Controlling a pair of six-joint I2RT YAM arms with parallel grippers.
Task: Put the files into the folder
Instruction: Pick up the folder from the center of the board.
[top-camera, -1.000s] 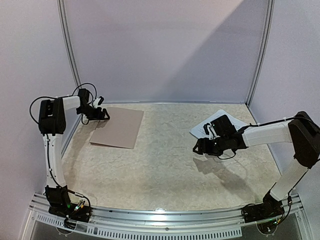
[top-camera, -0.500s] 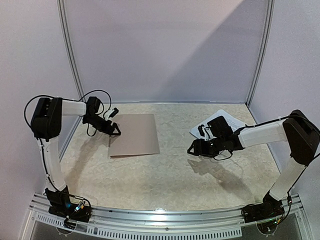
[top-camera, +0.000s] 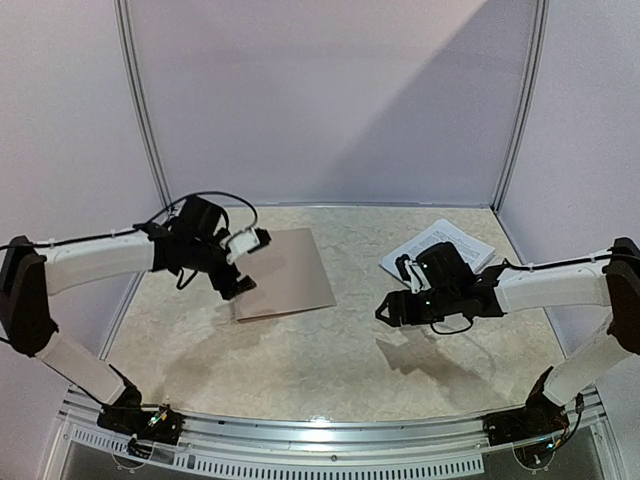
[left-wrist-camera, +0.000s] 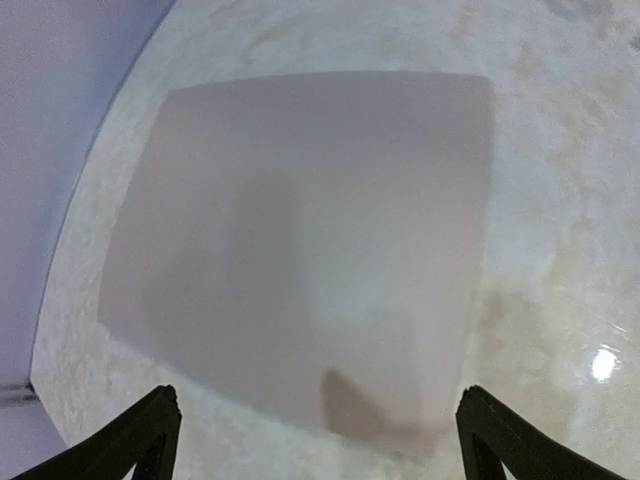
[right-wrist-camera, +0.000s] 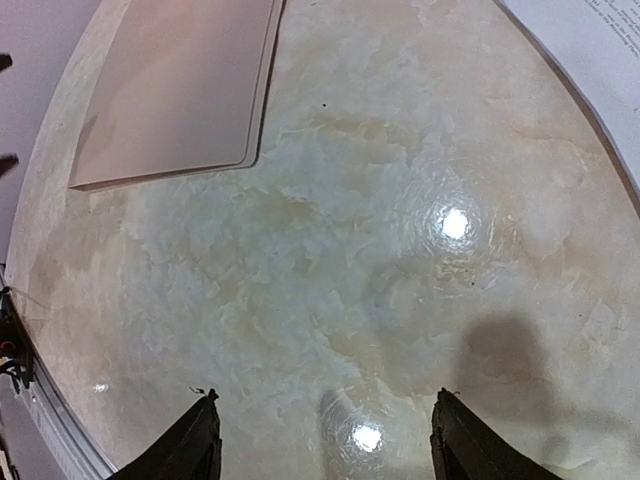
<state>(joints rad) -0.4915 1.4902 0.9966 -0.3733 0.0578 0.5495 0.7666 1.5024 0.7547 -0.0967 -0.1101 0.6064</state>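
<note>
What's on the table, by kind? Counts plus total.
folder: 1
files, one stack, sheets can't be counted: 1
grippers, both open and empty: 2 (left gripper, right gripper)
Total: 4

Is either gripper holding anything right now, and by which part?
Nothing is held. Left gripper open above the folder edge; right gripper open over the table.

Flat tan-brown rectangular cardboard folder (top-camera: 285, 272) lies closed, plain side up, slightly skewed, at ten o'clock from mid-view; white paper files (top-camera: 445, 232), black-printed, lie flat at two o'clock, well apart, partly hidden.
</note>
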